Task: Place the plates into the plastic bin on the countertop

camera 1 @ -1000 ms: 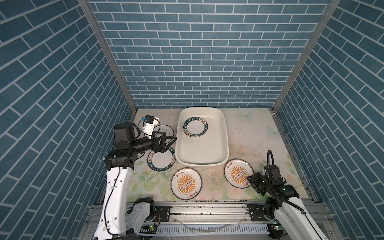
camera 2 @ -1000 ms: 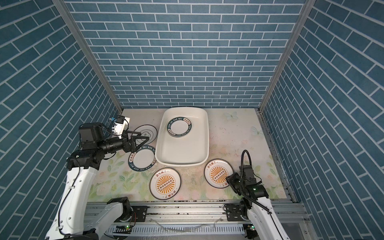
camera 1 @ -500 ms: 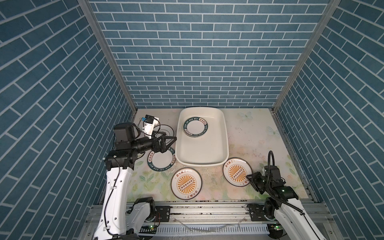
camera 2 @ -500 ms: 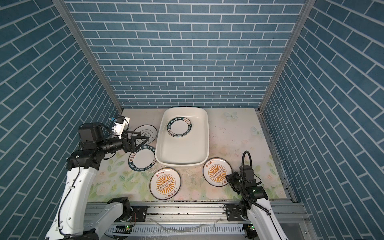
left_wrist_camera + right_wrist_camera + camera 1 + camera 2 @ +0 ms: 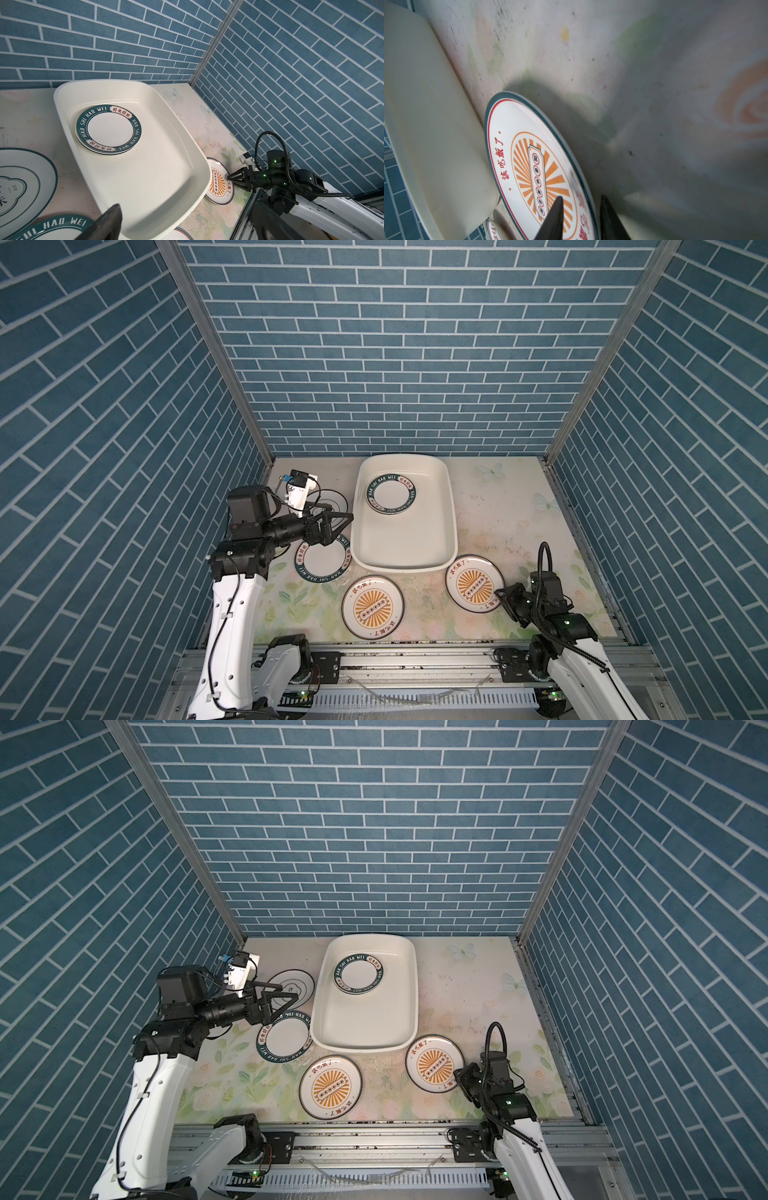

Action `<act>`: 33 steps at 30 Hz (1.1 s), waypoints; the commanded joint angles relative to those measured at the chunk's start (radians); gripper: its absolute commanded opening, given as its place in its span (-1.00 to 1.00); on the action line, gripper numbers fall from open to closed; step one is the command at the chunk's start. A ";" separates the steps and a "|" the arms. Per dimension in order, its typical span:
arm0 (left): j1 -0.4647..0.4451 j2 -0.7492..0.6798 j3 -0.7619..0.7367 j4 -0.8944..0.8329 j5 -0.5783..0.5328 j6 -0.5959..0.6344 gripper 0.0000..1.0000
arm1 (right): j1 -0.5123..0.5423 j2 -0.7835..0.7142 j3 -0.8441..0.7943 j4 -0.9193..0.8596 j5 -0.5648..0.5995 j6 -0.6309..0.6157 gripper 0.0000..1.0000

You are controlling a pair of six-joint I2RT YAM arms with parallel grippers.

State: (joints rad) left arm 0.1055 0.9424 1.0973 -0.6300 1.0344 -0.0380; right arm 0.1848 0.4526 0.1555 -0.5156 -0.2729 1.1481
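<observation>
Right gripper (image 5: 580,200): fingers straddle the rim of a sunburst plate (image 5: 471,580), one over its face, one outside. Cannot tell whether it is pinched yet. That plate lies near the front edge of the surface (image 5: 498,510), right of middle, rim against the plastic bin (image 5: 452,506).

Left gripper (image 5: 338,527): spread wide, empty, over a green-rimmed plate (image 5: 322,564) just beside the bin's left wall.

Green-rimmed stack (image 5: 390,494) lies inside the bin, at the back end. Second sunburst plate (image 5: 372,608) front middle; black-ringed plate (image 5: 297,979) back left.
</observation>
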 commanded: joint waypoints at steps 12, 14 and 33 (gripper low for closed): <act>0.005 -0.008 0.013 0.020 0.012 -0.010 0.99 | -0.026 0.044 -0.098 0.027 -0.031 0.018 -0.41; 0.004 -0.010 0.013 0.020 0.014 -0.010 0.99 | -0.030 0.061 -0.103 0.053 -0.035 0.019 -0.42; 0.008 -0.016 0.010 0.025 0.016 -0.018 0.99 | -0.052 0.143 -0.144 0.191 -0.055 0.001 -0.52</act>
State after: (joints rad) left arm 0.1066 0.9386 1.0973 -0.6289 1.0348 -0.0467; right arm 0.1364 0.5972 0.0948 -0.2295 -0.3176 1.1469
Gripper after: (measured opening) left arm 0.996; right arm 0.243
